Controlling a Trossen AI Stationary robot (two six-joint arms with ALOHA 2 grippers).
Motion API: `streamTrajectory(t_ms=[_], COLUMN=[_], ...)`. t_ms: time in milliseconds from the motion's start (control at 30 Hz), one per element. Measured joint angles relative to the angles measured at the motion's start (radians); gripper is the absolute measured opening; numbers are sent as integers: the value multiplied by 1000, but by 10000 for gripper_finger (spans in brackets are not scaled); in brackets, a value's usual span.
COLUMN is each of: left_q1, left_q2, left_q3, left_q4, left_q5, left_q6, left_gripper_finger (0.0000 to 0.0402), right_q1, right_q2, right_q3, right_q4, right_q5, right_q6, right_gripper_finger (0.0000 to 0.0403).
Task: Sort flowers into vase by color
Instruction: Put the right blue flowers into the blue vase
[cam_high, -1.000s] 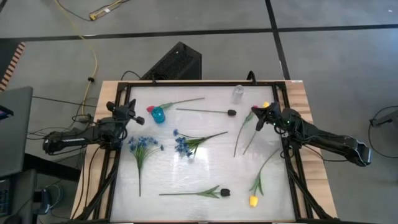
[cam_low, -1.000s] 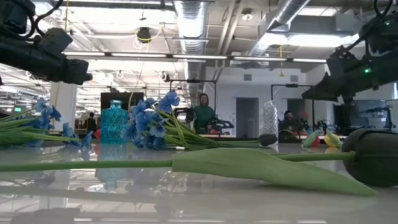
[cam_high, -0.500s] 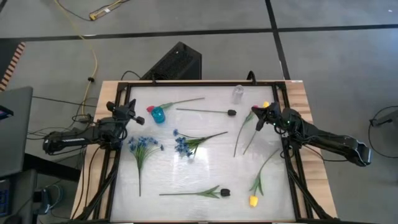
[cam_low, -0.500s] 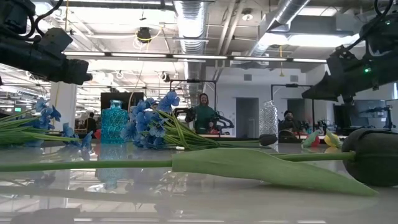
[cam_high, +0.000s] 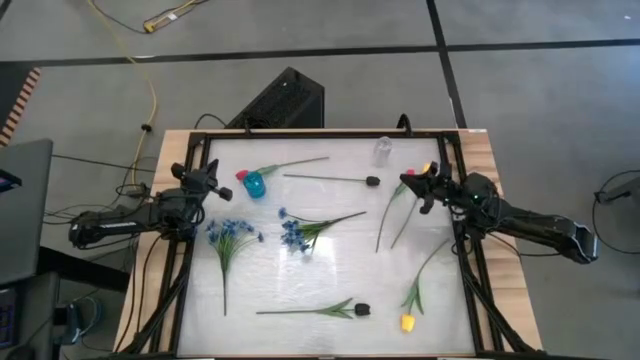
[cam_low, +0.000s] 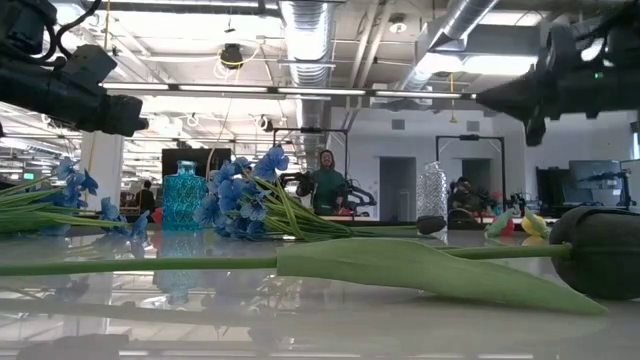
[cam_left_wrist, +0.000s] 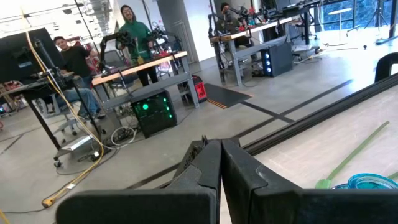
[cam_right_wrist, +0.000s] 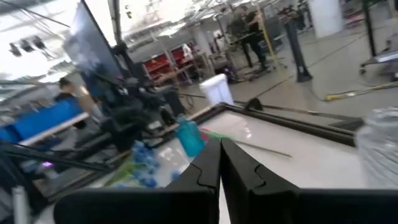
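While you are reading the overhead frame from its left side, the left tool (cam_high: 212, 172) is hanging over the table's (cam_high: 330, 270) left edge with its fingers pressed together on nothing, parked clear of the flowers. Just right of it the blue vase (cam_high: 255, 184) is standing at upper left with a red tulip (cam_high: 243, 175) lying against it. Below, two blue sprays (cam_high: 228, 232) (cam_high: 293, 235) are lying flat, stems fanned out, so open table is waiting around each for a descent. A black bloom (cam_high: 372, 181) is resting at upper centre, another (cam_high: 363, 310) at lower centre. The clear vase (cam_high: 383, 151) is standing close to the top rail. At right, the right tool (cam_high: 408, 181) is hovering with fingers together, empty, beside loose stems; the frame rail is well below it. A yellow tulip (cam_high: 407, 322) is lying at lower right.
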Motion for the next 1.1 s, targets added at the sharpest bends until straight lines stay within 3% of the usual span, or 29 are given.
streamTrajectory(t_ms=[167,433,500,567,667,767,1100], left_q1=[0,0,0,0,0,0,0], left_q2=[0,0,0,0,0,0,0], left_q3=[0,0,0,0,0,0,0], left_q4=[0,0,1,5,14,22,73], left_q5=[0,5,7,34,98,130,125], left_q6=[67,37,-9,-153,-409,-526,-434], left_gripper_finger=[0,0,0,0,0,0,0], right_q1=[89,259,294,317,326,326,352], right_q2=[126,521,621,714,845,969,1342], right_q3=[107,341,405,478,597,728,1091], right_q4=[0,-8,-25,-65,-155,-281,-720], right_q5=[-2,26,26,27,46,47,47], right_q6=[-28,-152,-206,-258,-272,-295,-433], right_gripper_finger=[38,38,38,38,39,49,126])
